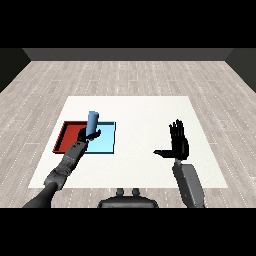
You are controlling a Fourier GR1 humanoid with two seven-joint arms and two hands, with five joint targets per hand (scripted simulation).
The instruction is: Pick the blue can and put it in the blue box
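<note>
From my head, I looked down at the white table (150, 150). My left hand (88, 136) was curled round the blue can (93, 121), and the can stood up straight in my hold. It was up over the two trays, about where the red tray (67, 135) meets the blue tray (106, 142). I could not tell if the can was touching a tray or was a bit above it. So I think the picking up was done. What was left was to get the can fully over the blue tray, set it down inside, and let go. My right hand (178, 142) was well apart from the trays, on the other side of the table. Its fingers were straight and spread, the thumb stuck out to the side, and it held nothing.
</note>
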